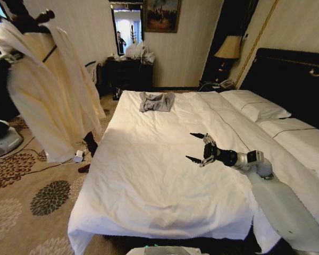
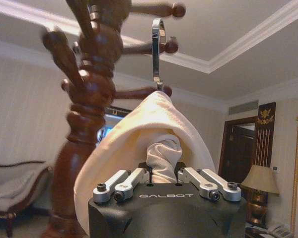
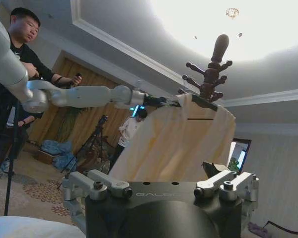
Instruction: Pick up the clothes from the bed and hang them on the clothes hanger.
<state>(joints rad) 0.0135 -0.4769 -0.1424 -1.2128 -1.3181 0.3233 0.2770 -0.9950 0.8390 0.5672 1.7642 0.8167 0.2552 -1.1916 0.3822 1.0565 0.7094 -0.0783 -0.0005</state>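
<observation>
Two grippers at work. Left gripper clamped on bunched fold of pale cream-yellow soft fabric shirt, right beside tall dark wooden coat stand. Shirt hangs on thin black hanger, silver wire hook up among stand's branching pegs (whether hook rests on peg unclear). Right gripper, fingers apart and empty, hovers over large white-sheeted bed, well apart from stand. Small grey garment lies on bed.
</observation>
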